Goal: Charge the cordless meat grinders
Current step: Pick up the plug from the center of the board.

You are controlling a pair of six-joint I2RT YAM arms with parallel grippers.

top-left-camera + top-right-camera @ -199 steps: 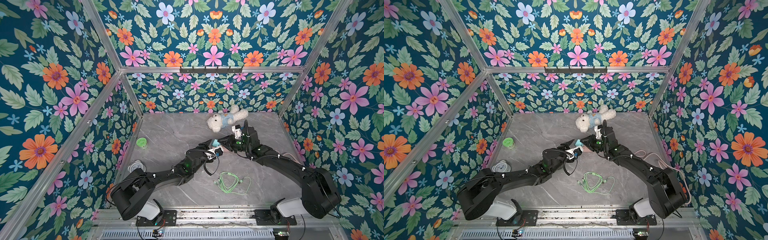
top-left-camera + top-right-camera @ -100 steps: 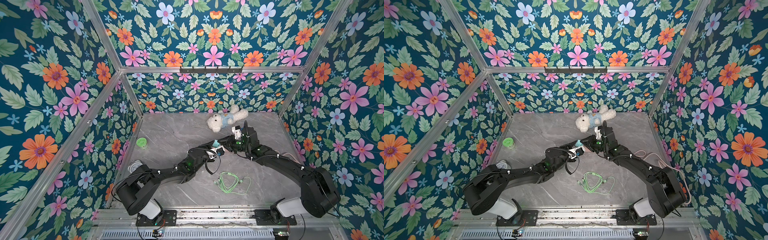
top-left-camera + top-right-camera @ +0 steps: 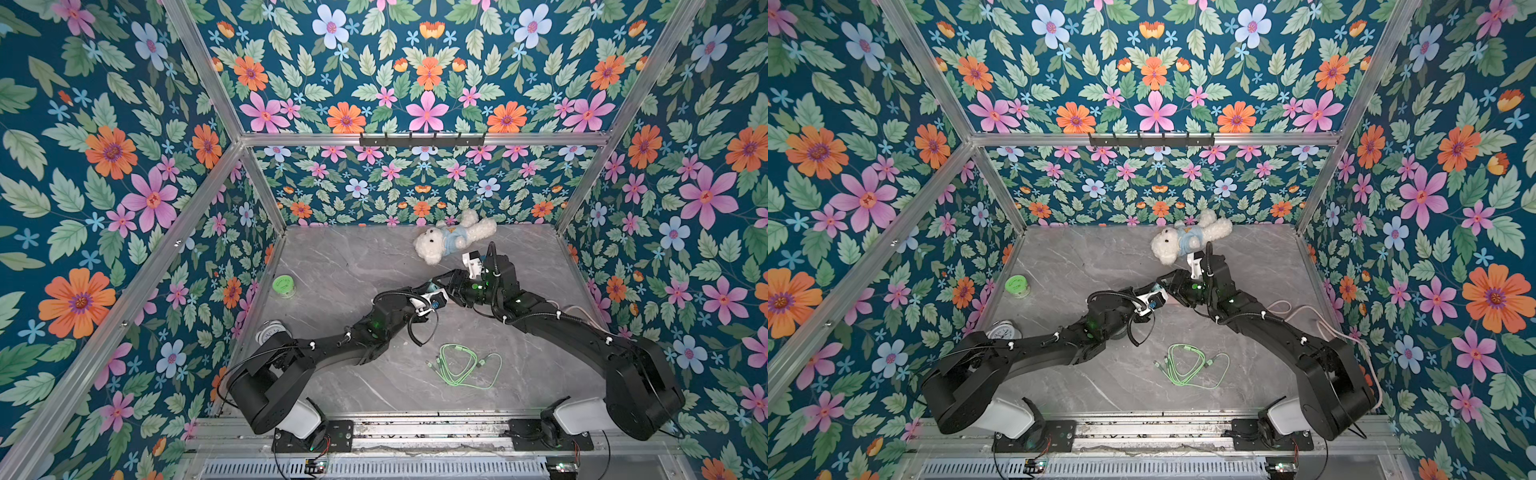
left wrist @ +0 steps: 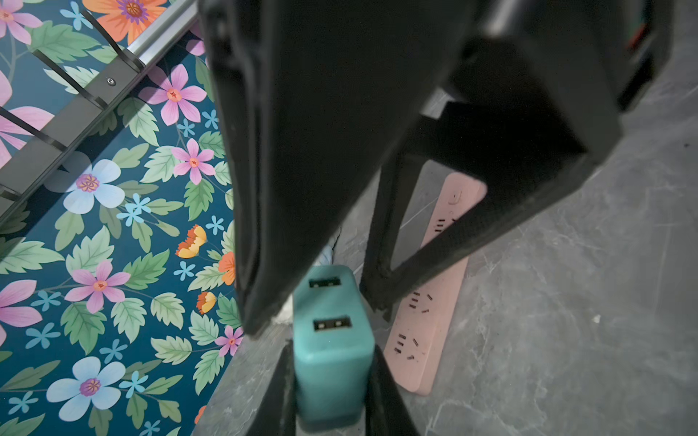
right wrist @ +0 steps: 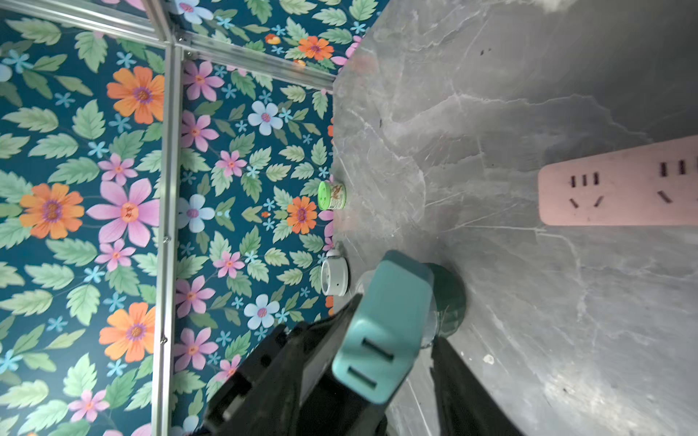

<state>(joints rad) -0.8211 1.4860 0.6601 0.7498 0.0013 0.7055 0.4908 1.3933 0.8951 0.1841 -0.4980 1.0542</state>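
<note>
Cordless meat grinder [image 5: 449,302] just sits on the worktop [image 5: 528,113], half hidden behind the teal charger [image 4: 328,298]. Left gripper [image 4: 334,351] is clamped on that charger, USB ports at the free end; right gripper [image 5: 396,321] has its jaws apart around it.

Matt plastic above a veined, stone-look surface [image 3: 353,257].
Teal charger [image 4: 332,351] and pink power strip [image 4: 434,313]: smooth, matt plastic. The grey surface carries a faint sheen. Bear [image 3: 451,241] is fluffy white plush; frame rail [image 3: 291,139], brushed metal; floral wall panels [image 3: 83,166], matt print.
</note>
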